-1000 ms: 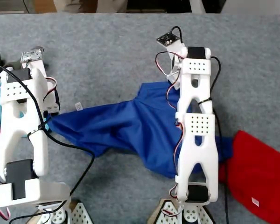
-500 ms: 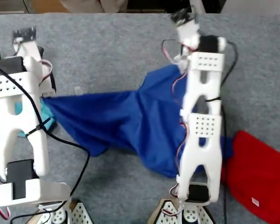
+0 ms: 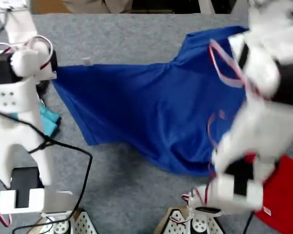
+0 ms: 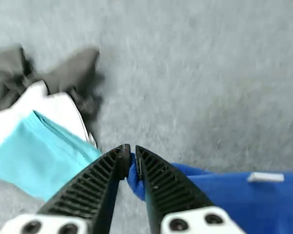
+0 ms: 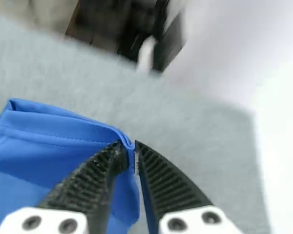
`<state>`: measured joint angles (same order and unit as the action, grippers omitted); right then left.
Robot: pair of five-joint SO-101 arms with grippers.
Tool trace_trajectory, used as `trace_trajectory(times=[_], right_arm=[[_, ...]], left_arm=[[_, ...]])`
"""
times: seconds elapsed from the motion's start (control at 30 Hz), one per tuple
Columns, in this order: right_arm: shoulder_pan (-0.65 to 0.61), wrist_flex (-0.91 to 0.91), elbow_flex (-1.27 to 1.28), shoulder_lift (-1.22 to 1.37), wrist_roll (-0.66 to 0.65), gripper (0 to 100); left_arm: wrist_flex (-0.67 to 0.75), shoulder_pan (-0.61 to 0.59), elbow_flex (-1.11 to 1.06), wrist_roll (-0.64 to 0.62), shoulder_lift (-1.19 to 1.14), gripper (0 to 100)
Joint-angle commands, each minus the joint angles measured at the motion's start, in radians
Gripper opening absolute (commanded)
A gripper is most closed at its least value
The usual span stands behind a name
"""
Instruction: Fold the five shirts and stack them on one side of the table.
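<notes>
Between the left arm's jaws, which are shut, sits a pinched corner of the blue shirt [image 4: 254, 204]. Just beside that grip, one small white tag [image 4: 265, 177] is sewn to the cloth; its print is too small to read. Close by lie three more garments, bunched together: one turquoise shirt [image 4: 34, 161], one white one [image 4: 44, 105] partly under it, and one dark grey one [image 4: 63, 73] beyond.

The right arm's jaws are also shut, clamped on a stitched, folded edge of the same blue shirt.

From the high view, the blue shirt stretches across the grey surface [image 3: 136, 39] between the two grips, pulled fairly taut along its far edge. Its loose body hangs toward the near side in soft folds. The left arm [image 3: 19, 97] stands at one end of the cloth and the right arm [image 3: 263, 131] at the other, partly covering it.

One red shirt [image 3: 283, 195] lies at the near right corner, next to the right arm's base and close to the blue shirt's near edge. It carries a second small white tag [image 3: 267, 210], likewise unreadable.

That makes five garments, two tags and two arms.
</notes>
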<state>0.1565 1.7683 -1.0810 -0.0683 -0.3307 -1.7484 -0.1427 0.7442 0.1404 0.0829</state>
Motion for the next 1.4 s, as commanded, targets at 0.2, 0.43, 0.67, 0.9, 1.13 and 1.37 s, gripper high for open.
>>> trace_trajectory(times=[0.2,0.43,0.67,0.9,1.13,1.37], right_arm=[[0.022,0.009,0.120,-0.530,0.008,0.4],[0.019,-0.169,0.128,-0.673,0.009,0.4],[0.018,-0.470,0.154,-0.676,0.009,0.4],[0.018,-0.726,0.269,-0.674,0.003,0.4],[0.018,-0.813,0.243,-0.674,0.003,0.4],[0.024,-0.758,0.240,-0.682,-0.003,0.5]], left_arm=[[-0.011,-0.058,0.170,0.002,0.217,2],[-0.011,-0.058,0.172,0.005,0.401,2],[-0.009,-0.084,0.178,0.046,0.503,2],[0.049,-0.284,0.180,0.054,0.519,2],[0.021,-0.315,0.180,0.052,0.521,2],[0.018,-0.315,0.180,0.051,0.529,2]])
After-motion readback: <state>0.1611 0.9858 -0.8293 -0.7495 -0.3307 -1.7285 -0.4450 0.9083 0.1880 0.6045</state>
